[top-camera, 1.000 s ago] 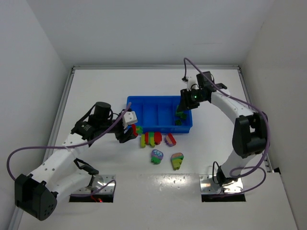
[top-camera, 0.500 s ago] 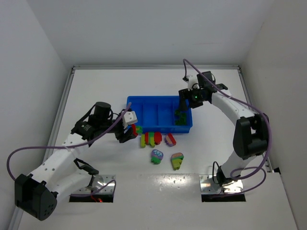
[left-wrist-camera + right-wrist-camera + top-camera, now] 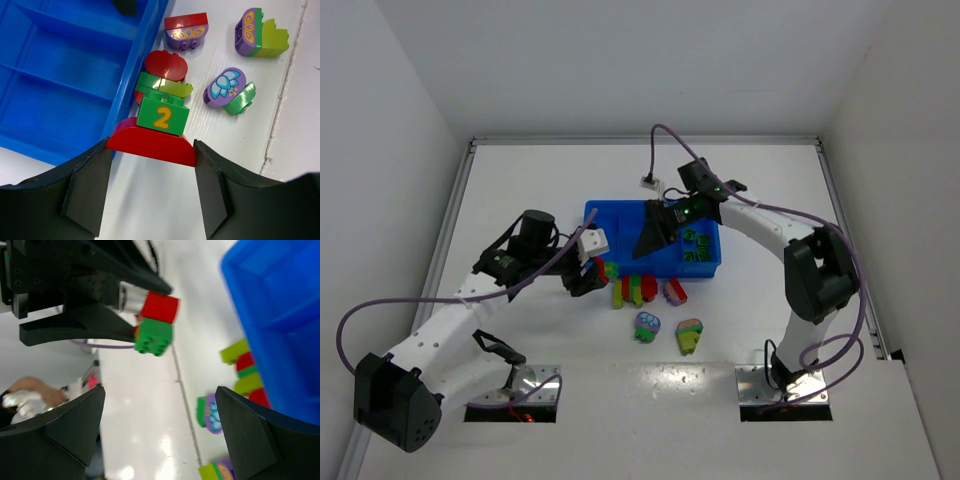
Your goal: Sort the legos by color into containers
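White table (image 3: pixel 520 180) is stretching from the arm bases out to pale walls, with a raised rim running along its left, far and right edges. Nearest the bases, two loose legos are lying side by side: a purple-and-green cluster (image 3: pixel 647 325) and, to its right, a yellow-green-and-purple cluster (image 3: pixel 689 334). Just beyond them, a red-and-yellow-green cluster (image 3: pixel 634 290) and a red-and-purple brick (image 3: pixel 675 291) are sitting just beside the near wall of the blue tray (image 3: pixel 620 210).

At the tray's near-left corner, the left pincer (image 3: pixel 151 146) is clamping a red-and-green lego cluster (image 3: pixel 163 114) by its red arched base, one finger pressing on each end. That cluster is held clear of the table. From above, the wrist housing is hiding most of the fingers.

Over the tray's middle compartments, the right pincer (image 3: pixel 650 238) is hanging with its fingers spread wide and nothing between them. It is covering part of those compartments, so what is lying under it cannot be made out. Green legos (image 3: pixel 695 245) are resting in the rightmost compartment, just right of this pincer. The right wrist view is coming through blurred, with the tray cut off at its edge.

Broad white table is lying open left of the left arm, and between the tray's far wall and the far rim.
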`<state>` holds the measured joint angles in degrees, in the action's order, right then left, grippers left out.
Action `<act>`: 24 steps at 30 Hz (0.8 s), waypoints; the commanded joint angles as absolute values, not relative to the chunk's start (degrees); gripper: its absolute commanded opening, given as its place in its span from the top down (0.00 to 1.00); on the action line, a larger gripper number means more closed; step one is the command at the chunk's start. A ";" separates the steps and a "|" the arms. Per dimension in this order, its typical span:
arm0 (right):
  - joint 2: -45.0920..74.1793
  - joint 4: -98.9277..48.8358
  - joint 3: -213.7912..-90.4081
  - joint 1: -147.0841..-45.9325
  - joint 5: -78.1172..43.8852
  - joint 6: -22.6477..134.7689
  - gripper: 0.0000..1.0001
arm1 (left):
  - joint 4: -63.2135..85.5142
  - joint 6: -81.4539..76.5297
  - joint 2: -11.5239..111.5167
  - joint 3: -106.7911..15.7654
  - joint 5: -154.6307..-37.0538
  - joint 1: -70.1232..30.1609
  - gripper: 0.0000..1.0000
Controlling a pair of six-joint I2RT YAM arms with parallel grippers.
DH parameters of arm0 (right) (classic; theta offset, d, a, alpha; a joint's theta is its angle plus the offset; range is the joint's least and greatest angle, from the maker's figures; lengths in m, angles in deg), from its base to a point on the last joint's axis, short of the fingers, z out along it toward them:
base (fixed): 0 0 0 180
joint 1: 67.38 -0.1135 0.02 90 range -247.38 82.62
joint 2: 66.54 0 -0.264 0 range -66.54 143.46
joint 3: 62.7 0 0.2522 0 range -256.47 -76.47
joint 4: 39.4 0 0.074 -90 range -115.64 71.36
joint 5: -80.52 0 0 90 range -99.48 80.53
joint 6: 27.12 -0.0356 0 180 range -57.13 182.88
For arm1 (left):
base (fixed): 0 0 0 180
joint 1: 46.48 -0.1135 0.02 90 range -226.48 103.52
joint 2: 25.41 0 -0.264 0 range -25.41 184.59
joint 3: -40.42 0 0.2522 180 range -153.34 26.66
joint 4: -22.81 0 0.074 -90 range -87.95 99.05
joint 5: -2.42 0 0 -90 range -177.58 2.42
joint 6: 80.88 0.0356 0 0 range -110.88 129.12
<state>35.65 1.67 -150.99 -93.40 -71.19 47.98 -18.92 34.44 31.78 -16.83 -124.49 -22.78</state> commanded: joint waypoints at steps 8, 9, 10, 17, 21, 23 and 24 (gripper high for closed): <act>40.68 -2.35 -158.28 -98.93 -77.24 43.89 0.08 | -16.44 32.94 33.38 -20.01 -126.43 -22.40 0.73; 41.56 -1.83 -158.81 -99.80 -77.24 43.89 0.08 | -16.44 32.94 33.39 -20.01 -126.43 -22.40 0.73; 41.57 -1.82 -159.69 -100.60 -77.24 43.89 0.08 | -16.44 32.94 33.39 -20.01 -126.43 -22.40 0.73; 44.99 -1.30 -160.84 -103.15 -76.62 43.89 0.08 | -16.44 32.94 33.92 -20.54 -126.43 -22.40 0.73; 46.05 -0.77 -161.89 -104.29 -76.10 44.42 0.12 | -16.44 32.94 34.44 -21.06 -126.43 -22.40 0.73; 46.05 -0.77 -161.90 -104.30 -76.10 44.42 0.21 | -16.44 32.94 34.44 -21.07 -126.43 -22.40 0.73; 46.57 -0.77 -161.90 -104.30 -76.10 44.42 0.26 | -16.44 32.94 34.44 -21.07 -126.43 -22.40 0.73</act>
